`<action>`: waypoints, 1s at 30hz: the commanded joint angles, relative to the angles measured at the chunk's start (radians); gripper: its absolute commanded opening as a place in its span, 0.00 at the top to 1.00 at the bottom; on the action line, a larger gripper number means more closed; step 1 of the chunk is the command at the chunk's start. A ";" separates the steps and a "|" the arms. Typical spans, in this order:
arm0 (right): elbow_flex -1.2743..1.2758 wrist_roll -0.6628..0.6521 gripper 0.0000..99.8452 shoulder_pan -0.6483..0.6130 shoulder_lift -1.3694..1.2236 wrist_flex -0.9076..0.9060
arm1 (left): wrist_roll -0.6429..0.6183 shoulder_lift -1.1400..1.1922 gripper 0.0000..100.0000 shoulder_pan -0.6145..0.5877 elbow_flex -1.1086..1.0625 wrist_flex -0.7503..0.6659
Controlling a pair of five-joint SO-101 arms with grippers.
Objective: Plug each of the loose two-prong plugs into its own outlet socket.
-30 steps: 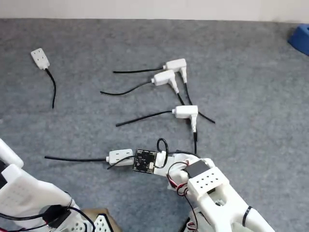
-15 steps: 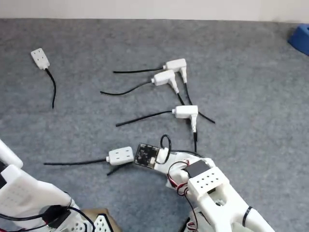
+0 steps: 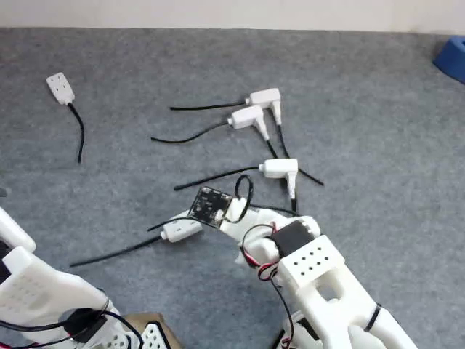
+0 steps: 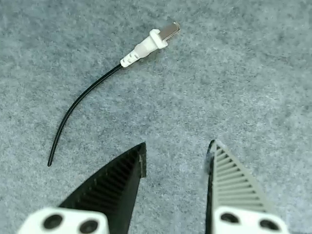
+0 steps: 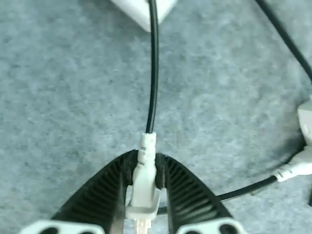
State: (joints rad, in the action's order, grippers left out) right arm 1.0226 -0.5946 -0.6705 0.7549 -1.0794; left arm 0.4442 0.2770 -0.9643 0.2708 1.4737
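Note:
My right gripper (image 5: 145, 158) is shut on a white two-prong plug (image 5: 144, 183), whose black cord runs away past a white outlet socket (image 5: 144, 10). In the high view this gripper (image 3: 207, 209) sits under its camera board beside that socket (image 3: 182, 230), near the table's front. Open over bare carpet, my left gripper (image 4: 176, 146) has a loose white plug (image 4: 151, 40) with a short black cord lying ahead of it. Another loose socket (image 3: 60, 87) lies at the far left.
Three sockets with plugs in them lie mid-table (image 3: 265, 97), (image 3: 247, 116), (image 3: 280, 168), their black cords crossing. A blue object (image 3: 454, 58) sits at the far right edge. The left arm's base (image 3: 43, 294) fills the near left corner.
My right gripper has risen a little with the plug in it. The nearby socket has turned, and its cord now trails toward the front left.

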 commanded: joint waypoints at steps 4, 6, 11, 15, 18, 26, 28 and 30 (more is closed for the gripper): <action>-0.208 0.416 0.99 0.124 0.013 -0.001 | 0.290 -0.021 0.80 0.094 0.035 0.207; -0.278 0.565 0.99 0.191 0.010 -0.005 | 0.313 -0.022 0.80 0.145 0.036 0.279; -0.364 0.756 0.99 0.283 0.002 0.021 | 0.259 -0.133 0.80 0.308 0.027 0.284; -0.352 0.914 0.99 0.381 0.002 0.147 | 0.091 -0.337 0.80 0.542 -0.036 0.270; -0.329 0.961 0.99 0.387 0.002 0.220 | -0.029 -0.550 0.82 0.748 -0.220 0.169; -0.271 0.967 0.99 0.386 0.004 0.242 | -0.084 -1.150 0.94 1.095 -0.984 -0.299; -0.240 0.965 0.99 0.364 0.004 0.242 | -0.087 -1.231 0.96 1.158 -1.107 -0.367; -0.206 0.965 0.99 0.343 0.004 0.249 | -0.089 -1.254 1.00 1.207 -1.168 -0.400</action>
State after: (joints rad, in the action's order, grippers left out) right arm 0.8002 0.3613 -0.2992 0.7534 -0.8539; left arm 0.3675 -0.8554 0.1373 -0.7158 1.1822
